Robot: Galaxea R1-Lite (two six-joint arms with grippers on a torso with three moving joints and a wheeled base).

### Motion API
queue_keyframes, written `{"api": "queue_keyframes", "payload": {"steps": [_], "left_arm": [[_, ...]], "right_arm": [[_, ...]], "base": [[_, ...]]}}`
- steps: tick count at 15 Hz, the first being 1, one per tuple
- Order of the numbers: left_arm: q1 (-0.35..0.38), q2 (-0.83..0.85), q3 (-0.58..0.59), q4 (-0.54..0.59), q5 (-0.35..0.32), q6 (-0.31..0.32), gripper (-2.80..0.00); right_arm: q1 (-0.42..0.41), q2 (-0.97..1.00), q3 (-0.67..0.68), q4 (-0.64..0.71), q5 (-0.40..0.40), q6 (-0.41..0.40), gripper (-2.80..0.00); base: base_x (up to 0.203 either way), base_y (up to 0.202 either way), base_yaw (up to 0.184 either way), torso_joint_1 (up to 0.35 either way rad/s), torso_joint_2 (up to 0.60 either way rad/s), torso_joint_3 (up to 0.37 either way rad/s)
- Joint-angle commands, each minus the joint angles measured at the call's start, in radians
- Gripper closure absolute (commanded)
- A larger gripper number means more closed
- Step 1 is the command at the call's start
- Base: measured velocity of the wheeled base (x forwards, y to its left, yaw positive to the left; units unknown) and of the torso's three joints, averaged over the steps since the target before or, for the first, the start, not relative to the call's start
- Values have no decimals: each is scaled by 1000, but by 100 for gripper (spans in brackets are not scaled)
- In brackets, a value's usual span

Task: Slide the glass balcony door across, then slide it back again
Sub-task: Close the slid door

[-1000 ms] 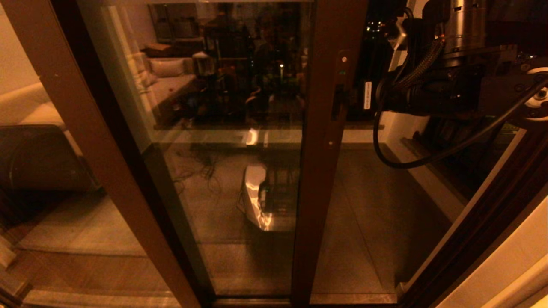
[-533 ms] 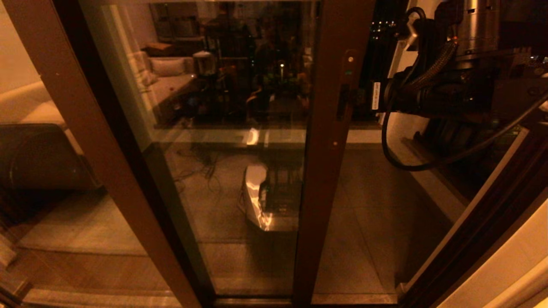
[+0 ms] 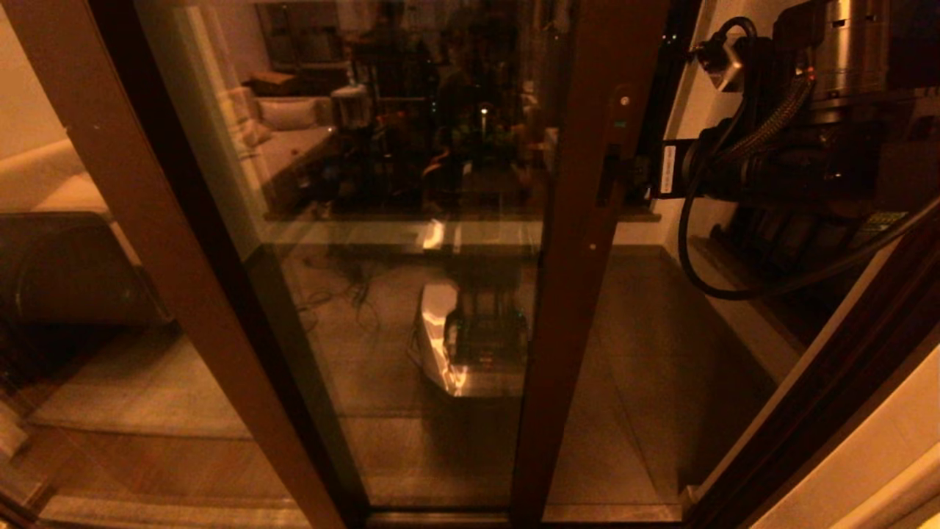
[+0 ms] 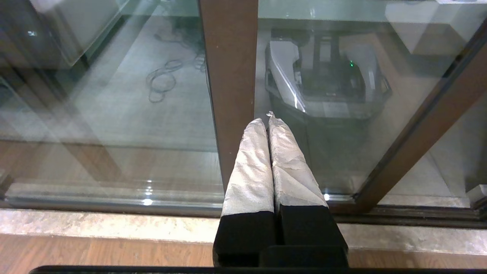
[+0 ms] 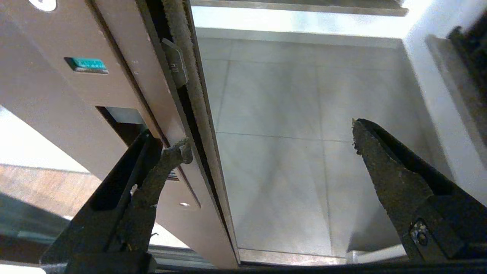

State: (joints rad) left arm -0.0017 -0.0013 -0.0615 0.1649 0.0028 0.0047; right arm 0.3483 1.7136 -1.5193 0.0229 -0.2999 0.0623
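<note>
The door (image 3: 440, 220) stands upright in front of me, its long axis running from floor to ceiling, the glass facing me flat and reflecting the room behind. Its dark brown stile (image 3: 580, 257) rises just right of the middle of the head view, leaning a little to the right toward the top, with the small dark handle (image 3: 608, 175) set on it high up. To the right of the stile the way is open, and the tiled balcony floor (image 3: 646, 353) shows through the gap. My right gripper (image 5: 266, 146) is up at handle height beside the stile's free edge, its fingers (image 5: 384, 171) spread wide: one finger lies against the stile by the handle recess, the other hangs well apart over the open gap, so they grip nothing. My left gripper (image 4: 265, 123) is low, its two padded fingers pressed together with nothing between them, their tips near a brown post (image 4: 230, 76) of the glazing, above the sill (image 4: 114, 224). I cannot tell whether the tips touch the post.
</note>
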Motion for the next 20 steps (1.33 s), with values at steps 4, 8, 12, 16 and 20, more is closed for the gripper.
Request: {"api": "queue_keyframes", "payload": {"steps": [4,8,12,16,20], "left_arm": [[0,0,0,1,0,0,0],[0,0,0,1,0,0,0],[0,0,0,1,0,0,0],[0,0,0,1,0,0,0],[0,0,0,1,0,0,0]], "right_arm": [[-29,-5,2,0,2,-10,-280],[-63,-22,26,-3,11,-18,-280],[-101,-28,82,-63,21,-39,-280],[-116,-59,132,-81,48,-51,-280],[-135,-62,137,-83,51,-52,-280]], "base": [[0,0,0,0,0,0],[0,0,0,0,0,0],[0,0,0,0,0,0],[0,0,0,0,0,0],[0,0,0,0,0,0]]}}
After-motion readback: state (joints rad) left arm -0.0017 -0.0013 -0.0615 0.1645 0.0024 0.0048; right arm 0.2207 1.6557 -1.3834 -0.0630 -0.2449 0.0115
